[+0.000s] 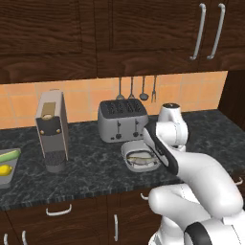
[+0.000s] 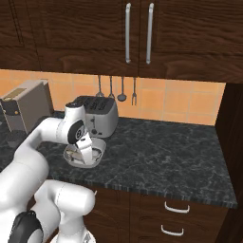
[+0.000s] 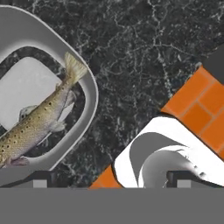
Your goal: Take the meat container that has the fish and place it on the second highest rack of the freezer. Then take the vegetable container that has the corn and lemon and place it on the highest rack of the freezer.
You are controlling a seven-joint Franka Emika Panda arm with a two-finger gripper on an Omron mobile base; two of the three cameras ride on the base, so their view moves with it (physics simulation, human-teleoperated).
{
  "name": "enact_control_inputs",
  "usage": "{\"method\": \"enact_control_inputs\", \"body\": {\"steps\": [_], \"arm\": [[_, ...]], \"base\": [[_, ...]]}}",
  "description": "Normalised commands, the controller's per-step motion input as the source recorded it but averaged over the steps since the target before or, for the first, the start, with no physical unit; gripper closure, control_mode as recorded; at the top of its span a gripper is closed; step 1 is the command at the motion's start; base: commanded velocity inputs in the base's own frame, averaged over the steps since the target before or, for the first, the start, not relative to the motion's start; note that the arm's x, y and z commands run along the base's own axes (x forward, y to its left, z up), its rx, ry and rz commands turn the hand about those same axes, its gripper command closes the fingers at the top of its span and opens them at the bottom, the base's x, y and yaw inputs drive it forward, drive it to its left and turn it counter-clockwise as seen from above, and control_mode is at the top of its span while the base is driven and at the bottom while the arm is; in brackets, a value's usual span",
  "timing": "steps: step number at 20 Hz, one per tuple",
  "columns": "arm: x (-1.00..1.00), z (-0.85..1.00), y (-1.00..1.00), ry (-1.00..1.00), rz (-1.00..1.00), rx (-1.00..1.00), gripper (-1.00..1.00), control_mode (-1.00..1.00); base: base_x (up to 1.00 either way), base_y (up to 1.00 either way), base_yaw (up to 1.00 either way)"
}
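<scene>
The meat container (image 1: 136, 160) is a light-grey rounded-square dish on the dark counter in front of the toaster, with the fish (image 3: 37, 124) lying lengthwise in it. My gripper (image 2: 87, 153) hangs just above the dish (image 2: 97, 154), pointing down. In the hand view the gripper (image 3: 111, 180) is open, and the dish's rim (image 3: 89, 94) lies toward the left fingertip (image 3: 39, 180). Nothing is held. At the far left of the counter the vegetable container (image 1: 12, 176) holds the corn (image 1: 9, 155) and the lemon (image 1: 5, 170). The freezer and its racks are out of view.
A silver toaster (image 1: 122, 119) stands right behind the dish, and a tall coffee machine (image 1: 52, 131) stands to its left. Utensils (image 1: 136, 90) hang on the tiled wall under dark wooden cabinets (image 2: 137, 33). Bare counter (image 2: 166, 147) stretches right to a dark side panel.
</scene>
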Motion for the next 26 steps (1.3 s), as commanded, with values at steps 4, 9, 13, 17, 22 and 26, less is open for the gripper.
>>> {"method": "enact_control_inputs", "body": {"steps": [4,9,13,17,22,26], "arm": [[0.0,-0.21,0.0,-0.05,-0.08,0.0,-1.0,-1.0],[0.0,-0.41,0.0,-0.05,-0.04,0.0,-1.0,-1.0],[0.23,-0.33,0.0,0.0,-0.02,0.0,-1.0,-1.0],[0.24,-0.26,0.0,-0.01,-0.02,0.0,-1.0,-1.0],[0.44,-0.18,0.0,0.0,-0.03,0.02,-1.0,-1.0],[0.03,-0.49,0.0,0.0,-0.02,0.0,-1.0,-1.0]], "base": [[0.0,0.0,0.0],[0.0,0.0,0.0],[0.0,0.0,0.0],[0.0,0.0,0.0],[0.0,0.0,0.0],[0.0,0.0,0.0]]}}
